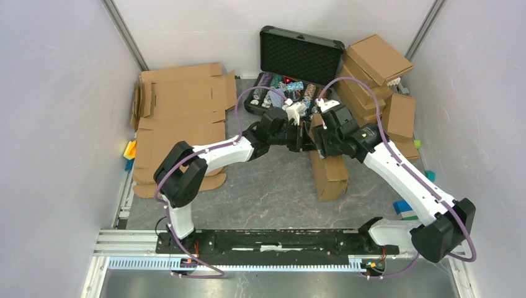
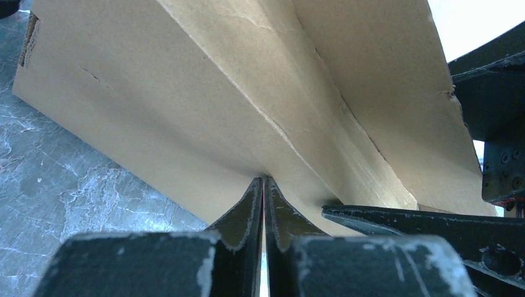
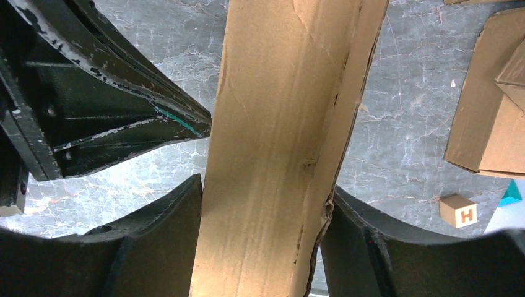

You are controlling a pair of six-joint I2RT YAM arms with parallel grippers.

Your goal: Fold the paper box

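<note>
The left jaws are shut, their tips touching a crease of the box (image 2: 204, 105), with nothing visible between them. The right jaws stand wide, one finger (image 3: 155, 247) against each side of the box, gripping it across its narrow width. In the top view the box (image 1: 329, 171) stands partly folded on the worktop (image 1: 267, 192) at the centre of the frame, both jaws at its upper end. Behind it, at upper centre, a black case (image 1: 301, 56) lies open with colourful chips (image 1: 276, 93) inside. Folded boxes (image 1: 375, 59) are stacked at upper right. Flat cardboard (image 1: 183, 118) lies at the left.
</note>
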